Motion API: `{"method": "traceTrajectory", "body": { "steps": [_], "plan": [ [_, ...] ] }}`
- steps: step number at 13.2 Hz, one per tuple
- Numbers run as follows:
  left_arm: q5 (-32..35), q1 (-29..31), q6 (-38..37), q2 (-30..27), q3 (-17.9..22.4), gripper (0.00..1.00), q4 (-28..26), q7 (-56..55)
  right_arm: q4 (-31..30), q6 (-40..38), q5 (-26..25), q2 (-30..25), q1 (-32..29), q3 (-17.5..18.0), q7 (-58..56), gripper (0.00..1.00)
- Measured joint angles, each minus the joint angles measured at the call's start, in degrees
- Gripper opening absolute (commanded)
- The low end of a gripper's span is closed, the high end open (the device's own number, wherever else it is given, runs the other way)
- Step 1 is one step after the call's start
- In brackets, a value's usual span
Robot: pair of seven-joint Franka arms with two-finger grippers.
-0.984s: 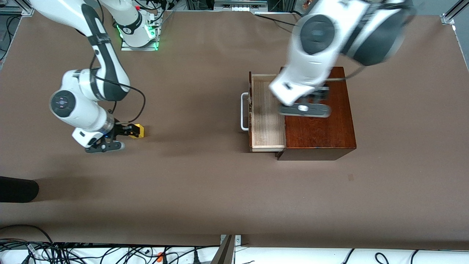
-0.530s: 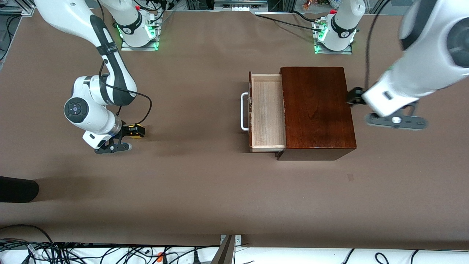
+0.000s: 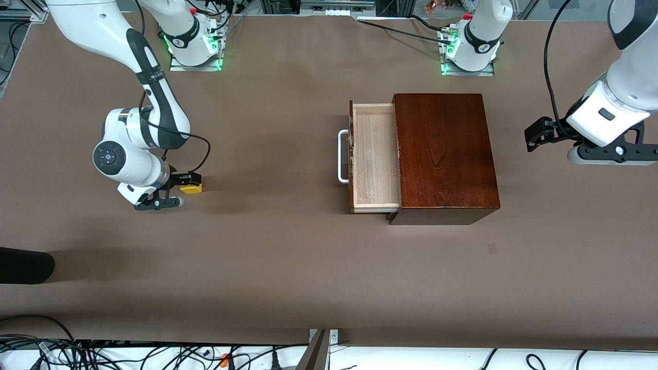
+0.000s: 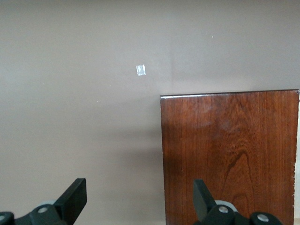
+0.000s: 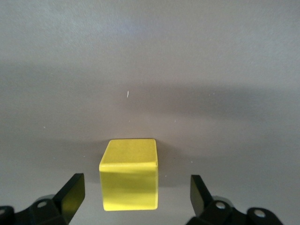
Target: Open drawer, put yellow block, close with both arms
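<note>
The yellow block (image 3: pixel 191 189) (image 5: pixel 129 180) lies on the brown table toward the right arm's end. My right gripper (image 3: pixel 187 182) (image 5: pixel 136 190) is down at it and open, one finger on each side of the block with a gap on both sides. The drawer (image 3: pixel 375 154) stands pulled out of the reddish-brown box (image 3: pixel 444 154), its pale tray bare and its white handle (image 3: pixel 342 156) facing the right arm's end. My left gripper (image 3: pixel 537 134) (image 4: pixel 139 199) hangs open and holds nothing, over the table beside the box (image 4: pixel 229 154) toward the left arm's end.
A dark object (image 3: pixel 25 264) pokes in at the right arm's end, nearer the front camera. Cables (image 3: pixel 103 352) run along the front edge. The two arm bases (image 3: pixel 193 43) (image 3: pixel 470 46) stand at the farthest edge. A small pale mark (image 3: pixel 492 248) sits on the mat.
The left arm has swung from above the box out to the left arm's end of the table. The right gripper has edged in around the yellow block.
</note>
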Motion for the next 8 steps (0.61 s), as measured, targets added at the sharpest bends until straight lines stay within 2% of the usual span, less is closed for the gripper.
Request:
{"method": "traceTrajectory", "body": {
  "steps": [2,5,6,8],
  "plan": [
    [-1.21,0.15,0.8,-2.52,0.44,1.0,-3.47,0.0,-0.05,0.0,0.55,0.48,0.0,0.01,0.0,0.9],
    [-1.23,0.18,0.61,-4.26,0.43,1.0,-4.83,0.0,-0.08,0.07,0.63,0.86,0.0,0.01,0.0,0.83],
    [-1.23,0.18,0.52,-4.39,0.43,1.0,-4.95,0.0,-0.11,0.07,0.64,0.91,0.0,0.01,0.0,0.78],
    [-1.23,0.18,0.48,-4.41,0.4,1.0,-5.02,0.0,-0.15,0.07,0.67,1.0,0.0,0.01,0.0,0.61]
  ]
}}
